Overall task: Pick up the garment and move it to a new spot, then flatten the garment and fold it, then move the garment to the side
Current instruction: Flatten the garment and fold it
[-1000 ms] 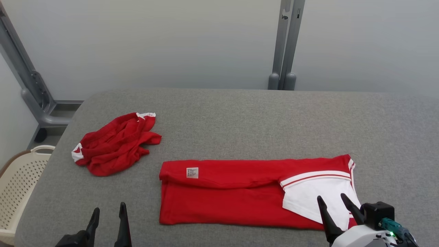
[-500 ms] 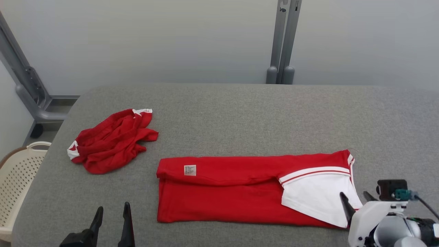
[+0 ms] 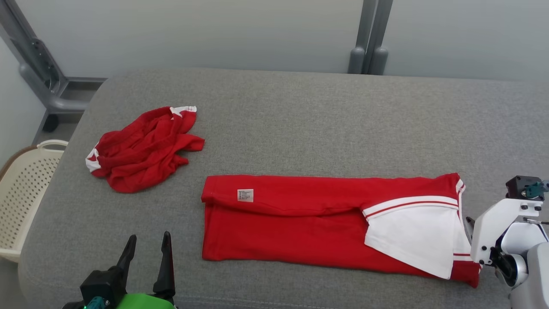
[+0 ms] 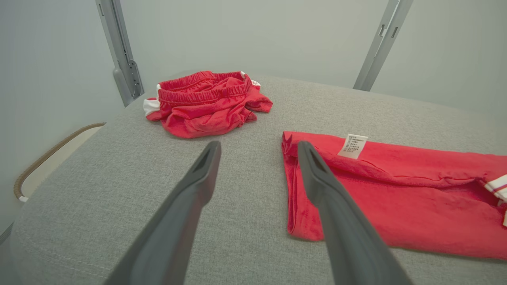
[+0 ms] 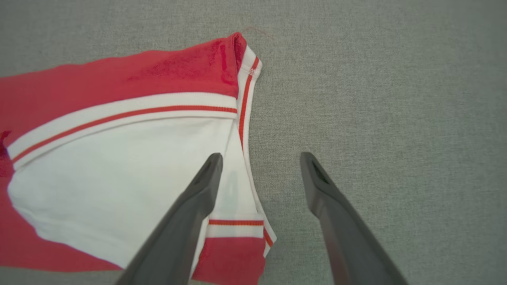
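My left tool [image 3: 149, 237] and right tool [image 5: 259, 158] both gape empty; the garment [image 3: 300, 227], soft and limp, I'd pinch at its three o'clock striped hem [image 5: 244, 99].

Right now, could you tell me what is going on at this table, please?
A two-armed robot is partway through folding a red shirt, which lies as a long folded strip on the grey table. Both grippers are open and hold nothing: the right gripper hangs over the shirt's white end, the left gripper near its other end. Crumpled red shorts lie apart, toward the table's left.
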Motion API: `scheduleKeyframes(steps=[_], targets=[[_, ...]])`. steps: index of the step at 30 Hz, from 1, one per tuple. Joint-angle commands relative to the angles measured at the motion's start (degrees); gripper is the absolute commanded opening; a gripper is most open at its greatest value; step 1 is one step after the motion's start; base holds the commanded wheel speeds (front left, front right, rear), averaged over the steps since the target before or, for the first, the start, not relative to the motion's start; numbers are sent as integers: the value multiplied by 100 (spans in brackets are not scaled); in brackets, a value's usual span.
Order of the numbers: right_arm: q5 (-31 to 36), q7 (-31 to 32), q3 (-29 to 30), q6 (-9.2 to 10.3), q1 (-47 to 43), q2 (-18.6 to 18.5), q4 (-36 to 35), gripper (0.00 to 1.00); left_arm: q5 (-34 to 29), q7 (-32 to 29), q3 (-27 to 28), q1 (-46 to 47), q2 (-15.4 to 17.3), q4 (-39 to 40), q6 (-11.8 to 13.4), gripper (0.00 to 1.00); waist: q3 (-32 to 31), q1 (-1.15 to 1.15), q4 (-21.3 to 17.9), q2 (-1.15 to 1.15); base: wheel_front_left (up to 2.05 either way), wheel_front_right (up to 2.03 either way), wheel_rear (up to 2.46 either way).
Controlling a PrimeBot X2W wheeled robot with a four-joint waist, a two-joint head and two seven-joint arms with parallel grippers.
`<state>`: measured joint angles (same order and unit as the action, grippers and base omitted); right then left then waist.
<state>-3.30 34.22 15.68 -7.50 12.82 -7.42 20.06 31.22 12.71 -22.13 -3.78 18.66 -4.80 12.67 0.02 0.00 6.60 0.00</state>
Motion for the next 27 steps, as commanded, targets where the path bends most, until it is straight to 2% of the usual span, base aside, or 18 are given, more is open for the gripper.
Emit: scheduleKeyframes(steps=[1,16,23,24,25,26,27], targets=[[46,130,-14,2,155,-112,183,100,-59,-4,-24,157,14,-1,-35,100,310,0,248,0,0,0,0],[-160,487,-193,3,540,-357,912,100,-7,52,-46,371,-11,-159,-106,100,615,0,448,0,0,0,0],[-402,718,-194,0,526,-168,1075,100,7,74,-87,402,-34,-229,-148,100,666,0,402,0,0,0,0],[-445,740,-186,0,541,-114,1083,87,4,76,-96,415,-36,-239,-153,100,675,0,394,0,0,0,0],[-471,761,-186,0,562,-77,1092,53,6,78,-98,432,-41,-247,-149,100,684,0,388,0,0,0,0],[-484,769,-195,0,582,-63,1096,30,12,80,-102,449,-42,-254,-157,100,695,0,383,0,0,0,0],[-488,768,-205,0,600,-60,1098,14,13,79,-107,462,-41,-263,-168,100,707,0,382,0,0,0,0]])
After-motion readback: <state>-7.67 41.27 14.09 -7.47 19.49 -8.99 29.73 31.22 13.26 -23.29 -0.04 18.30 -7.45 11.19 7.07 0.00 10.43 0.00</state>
